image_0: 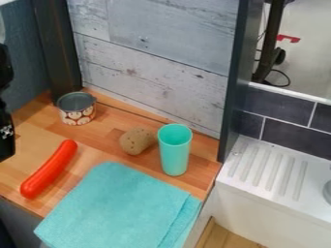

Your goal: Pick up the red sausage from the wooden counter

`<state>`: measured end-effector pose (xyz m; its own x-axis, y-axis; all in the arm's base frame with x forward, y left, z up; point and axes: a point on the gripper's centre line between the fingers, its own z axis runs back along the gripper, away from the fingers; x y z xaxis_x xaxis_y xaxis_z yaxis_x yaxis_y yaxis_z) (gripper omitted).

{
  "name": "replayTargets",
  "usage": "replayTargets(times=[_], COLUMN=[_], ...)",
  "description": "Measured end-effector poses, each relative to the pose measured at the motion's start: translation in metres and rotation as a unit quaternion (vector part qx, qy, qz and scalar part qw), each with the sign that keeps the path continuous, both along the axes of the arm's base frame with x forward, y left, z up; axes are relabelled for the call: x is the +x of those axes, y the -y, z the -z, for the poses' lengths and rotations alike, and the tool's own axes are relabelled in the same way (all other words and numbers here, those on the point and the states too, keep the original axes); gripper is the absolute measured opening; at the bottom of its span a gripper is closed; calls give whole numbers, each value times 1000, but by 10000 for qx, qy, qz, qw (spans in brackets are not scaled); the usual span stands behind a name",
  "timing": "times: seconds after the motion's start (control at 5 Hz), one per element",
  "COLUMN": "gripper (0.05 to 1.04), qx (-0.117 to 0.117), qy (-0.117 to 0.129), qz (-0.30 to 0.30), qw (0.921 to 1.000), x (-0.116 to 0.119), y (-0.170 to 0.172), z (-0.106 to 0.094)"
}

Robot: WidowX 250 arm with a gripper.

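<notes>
At the left edge, part of the black gripper (pixel 6 131) hangs over the wooden counter, with nothing seen in contact with it. Nearest to it on the counter are a red sausage-shaped toy (pixel 49 169), lying diagonally to its lower right, and a small can (pixel 77 109) with a patterned label near the dark post. A brown potato-like toy (pixel 137 141) rests mid-counter, close beside an upright turquoise cup (pixel 174 149). In front of them a folded turquoise cloth (pixel 119 208) is spread over the counter's front.
Behind the counter (pixel 107 130) stands a grey wood-plank wall (pixel 155 72) between dark posts. To the right, past the counter's edge, is a white sink unit with a ridged drainboard (pixel 268 169) under dark tiles.
</notes>
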<state>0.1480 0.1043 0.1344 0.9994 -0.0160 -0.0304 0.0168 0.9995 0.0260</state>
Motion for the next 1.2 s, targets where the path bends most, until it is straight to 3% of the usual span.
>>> replayTargets(times=[0.2,0.4,0.6,0.8,1.2], gripper=[1007,1007,1007,1007,1007], qx=[-37,-424,-376,-69,414], qy=[-57,-25,59,-153,-435], qz=[-15,-283,-331,-274,-378], qw=[10000,9987,9987,9995,9975], x=[0,32,65,85,96], y=[0,-6,-8,-7,-20], z=[3,17,31,51,75])
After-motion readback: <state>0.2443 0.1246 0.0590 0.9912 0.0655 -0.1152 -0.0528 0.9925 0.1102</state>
